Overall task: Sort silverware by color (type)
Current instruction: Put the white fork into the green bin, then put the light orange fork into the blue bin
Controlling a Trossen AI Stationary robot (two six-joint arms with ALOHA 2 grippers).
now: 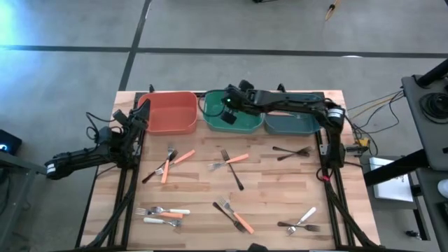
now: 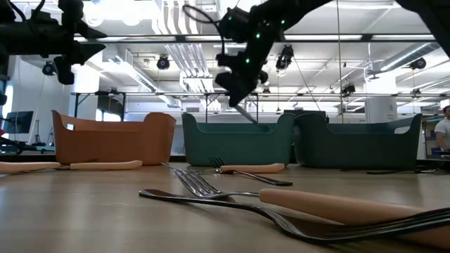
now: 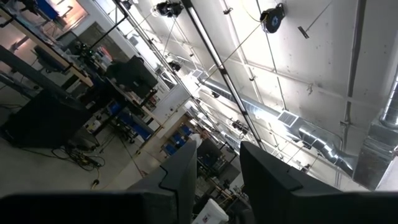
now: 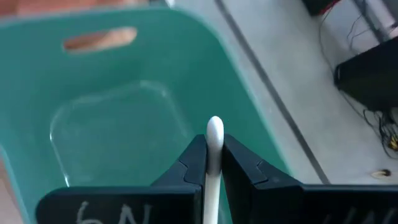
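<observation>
A white-handled fork (image 4: pixel 214 149) is hanging over the green bin (image 1: pixel 231 112), pinched between the closed fingers of the right hand (image 1: pixel 229 105), its metal end slanting down toward the bin's rim in the low view. The inside of the bin below it is showing bare in the right wrist view. A red-orange bin (image 1: pixel 169 112) is sitting just to one side and a teal bin (image 1: pixel 294 122) to the other, all three lined along the far edge of the worktop (image 1: pixel 203 189). The remaining forks (image 1: pixel 231 164) are lying scattered across the wooden boards in small crossed clusters, orange, white and plain metal handles mixed. The left hand (image 3: pixel 214 171) is waiting at the worktop's left edge, raised and pointing at the ceiling, its fingers standing partly apart with nothing between them. Beyond the worktop, a grey concrete floor, cables and a workshop with bright ceiling lights are showing.
</observation>
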